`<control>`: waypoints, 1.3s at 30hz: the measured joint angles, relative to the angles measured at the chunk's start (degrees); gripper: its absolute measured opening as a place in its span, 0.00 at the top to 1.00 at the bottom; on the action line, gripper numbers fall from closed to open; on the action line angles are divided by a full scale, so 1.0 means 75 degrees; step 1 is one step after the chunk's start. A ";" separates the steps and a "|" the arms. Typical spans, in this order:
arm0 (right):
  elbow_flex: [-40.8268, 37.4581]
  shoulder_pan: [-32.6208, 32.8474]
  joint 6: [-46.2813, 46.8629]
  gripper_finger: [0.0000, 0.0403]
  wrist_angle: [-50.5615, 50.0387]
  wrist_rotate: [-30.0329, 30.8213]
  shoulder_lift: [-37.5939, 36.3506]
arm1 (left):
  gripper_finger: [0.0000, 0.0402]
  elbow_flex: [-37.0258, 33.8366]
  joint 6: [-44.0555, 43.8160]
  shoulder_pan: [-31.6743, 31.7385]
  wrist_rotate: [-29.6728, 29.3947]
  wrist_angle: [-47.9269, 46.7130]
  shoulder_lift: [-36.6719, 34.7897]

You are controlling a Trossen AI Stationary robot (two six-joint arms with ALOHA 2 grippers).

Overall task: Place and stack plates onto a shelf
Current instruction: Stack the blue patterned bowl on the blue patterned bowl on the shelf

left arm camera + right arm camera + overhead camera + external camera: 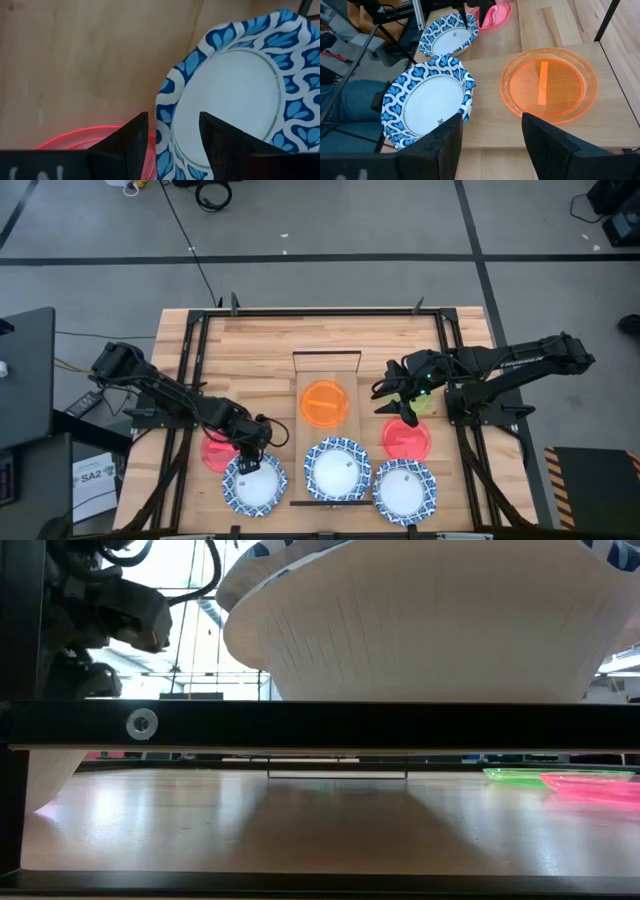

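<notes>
On the shelf [345, 370] an orange plate [324, 404] lies mid-board and a blue-rimmed white plate [337, 469] lies at its near end. Two more blue-rimmed plates [254, 483] [404, 490] rest on the table beside it, with red-pink plates [215, 454] [406, 439] behind them. My left gripper [252, 455] [173, 117] points down, open. One finger [130, 145] stands outside the left plate's far rim [165, 115] and one finger [220, 145] stands inside it. My right gripper [390, 392] [491, 120] hovers open over a yellow-green plate [421, 403], holding nothing.
Black metal rails [190, 370] [452, 360] run along the tabletop on both sides of the shelf. In the low view, the shelf's near black rail [320, 725] carries the white plate's underside [420, 630]. Bare wood lies along the table's far side [260, 340].
</notes>
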 joint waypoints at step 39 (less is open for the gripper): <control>0.0000 0.0001 -0.0003 0.48 -0.0002 0.0115 0.0000 | 0.93 -0.0288 0.0054 -0.0169 -0.0304 0.0749 0.0006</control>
